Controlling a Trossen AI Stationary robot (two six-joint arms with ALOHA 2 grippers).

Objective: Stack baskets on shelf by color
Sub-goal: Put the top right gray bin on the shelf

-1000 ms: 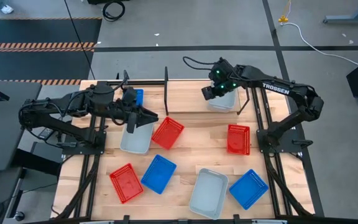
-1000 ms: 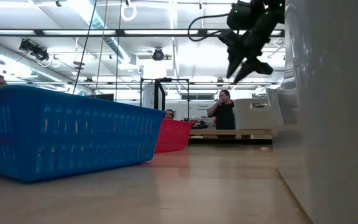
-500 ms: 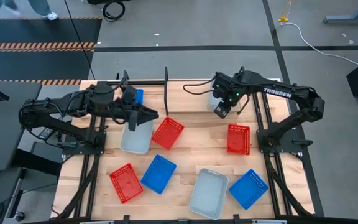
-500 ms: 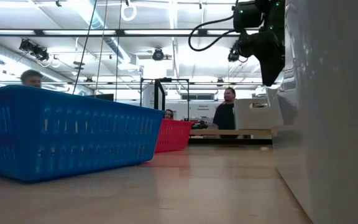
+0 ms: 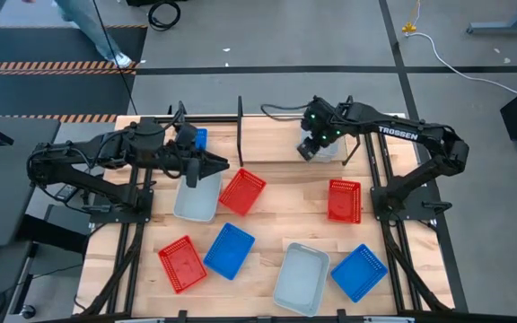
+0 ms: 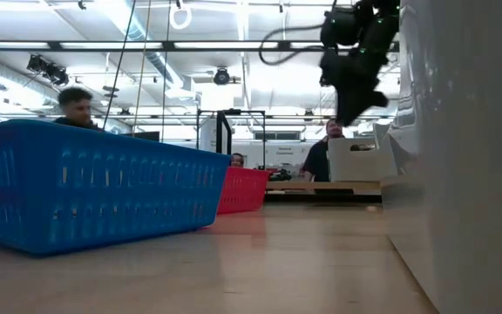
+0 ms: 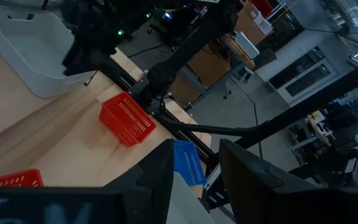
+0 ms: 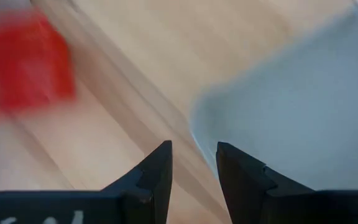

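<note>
My right gripper (image 5: 305,149) (image 8: 192,163) hangs open over the left near corner of a pale basket (image 5: 328,145) (image 8: 291,106) that stands on the right part of the raised wooden shelf at the back. Its fingers straddle the air above the basket's rim and touch nothing. In the low view this gripper (image 6: 352,112) points down above the basket (image 6: 360,160). My left gripper (image 5: 215,167) (image 7: 194,177) stays open and raised over another pale basket (image 5: 196,196). A blue basket (image 5: 200,138) lies behind the left arm.
Loose on the wood lie red baskets (image 5: 242,190) (image 5: 345,200) (image 5: 182,263), blue baskets (image 5: 230,249) (image 5: 359,271) and a pale basket (image 5: 302,276). The low view is flanked by a blue basket (image 6: 85,187) and a pale wall (image 6: 469,157). People stand beyond the table.
My right gripper has swung over the far pale basket, first toward the near edge, then back a little, sinking slightly and rolling at the wrist; its fingers now point down at the basket's corner. A person has walked past behind the table.
</note>
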